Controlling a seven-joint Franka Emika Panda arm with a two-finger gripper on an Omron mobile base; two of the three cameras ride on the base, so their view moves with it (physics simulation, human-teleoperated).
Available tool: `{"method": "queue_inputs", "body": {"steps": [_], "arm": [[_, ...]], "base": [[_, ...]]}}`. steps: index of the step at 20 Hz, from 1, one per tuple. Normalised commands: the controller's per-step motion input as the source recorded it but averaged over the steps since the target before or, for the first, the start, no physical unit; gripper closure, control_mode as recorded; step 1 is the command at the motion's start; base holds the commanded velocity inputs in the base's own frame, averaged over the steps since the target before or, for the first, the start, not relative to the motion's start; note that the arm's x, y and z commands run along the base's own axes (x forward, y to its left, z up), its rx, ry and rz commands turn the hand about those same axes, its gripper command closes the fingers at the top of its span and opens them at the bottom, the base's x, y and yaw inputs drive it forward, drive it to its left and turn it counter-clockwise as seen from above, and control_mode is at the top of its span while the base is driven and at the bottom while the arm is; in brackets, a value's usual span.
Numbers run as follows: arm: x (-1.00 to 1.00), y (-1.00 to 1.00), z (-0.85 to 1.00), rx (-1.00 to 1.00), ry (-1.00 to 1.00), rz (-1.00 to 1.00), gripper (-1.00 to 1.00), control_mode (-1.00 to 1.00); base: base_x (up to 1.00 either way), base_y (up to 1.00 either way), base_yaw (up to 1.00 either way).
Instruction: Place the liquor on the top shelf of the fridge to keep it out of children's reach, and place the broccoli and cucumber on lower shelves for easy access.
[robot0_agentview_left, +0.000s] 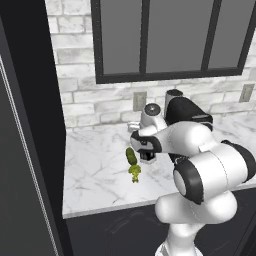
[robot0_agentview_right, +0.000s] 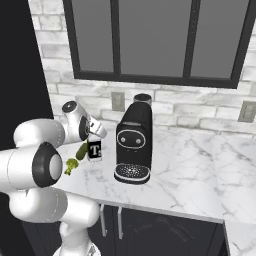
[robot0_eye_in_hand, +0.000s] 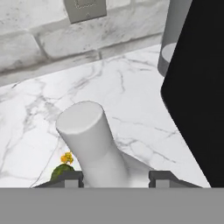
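Note:
The liquor (robot0_agentview_right: 94, 150), a small pale bottle with a black label and a pale neck and cap (robot0_eye_in_hand: 87, 131), stands upright on the marble counter (robot0_agentview_right: 190, 165) just left of the coffee machine. My gripper (robot0_agentview_right: 96, 136) reaches down over it, and its two fingertips (robot0_eye_in_hand: 72, 177) stand open on both sides of the bottle. Just left of the bottle lies the dark green cucumber (robot0_agentview_left: 131, 156), and the yellow-green broccoli (robot0_agentview_left: 134, 172) sits in front of it, nearer the counter's edge. The fridge (robot0_agentview_left: 20, 150) shows as a dark wall at the left, and its shelves are hidden.
A black coffee machine (robot0_agentview_right: 133, 145) stands close to the right of the bottle. Behind is a brick wall with an outlet (robot0_agentview_right: 117, 100) and a dark-framed window (robot0_agentview_right: 150, 40). Open marble counter stretches to the right of the machine.

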Motion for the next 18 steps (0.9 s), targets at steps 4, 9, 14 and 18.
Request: {"method": "queue_inputs", "body": {"steps": [4, 9, 14, 18], "arm": [[-0.18, 0.0, 0.03, 0.0, -0.06, 0.04, 1.0, -1.0], [-0.62, 0.0, 0.3, 0.0, -0.19, 0.14, 1.0, -1.0], [-0.51, 0.0, 0.48, 0.0, -0.22, 0.16, 1.0, -1.0], [-0.61, -0.01, 0.66, 0.0, -0.25, 0.2, 1.0, -1.0]], "base": [[0.0, 0.0, 0.0], [0.0, 0.0, 0.0], [0.0, 0.0, 0.0], [0.0, 0.0, 0.0]]}}
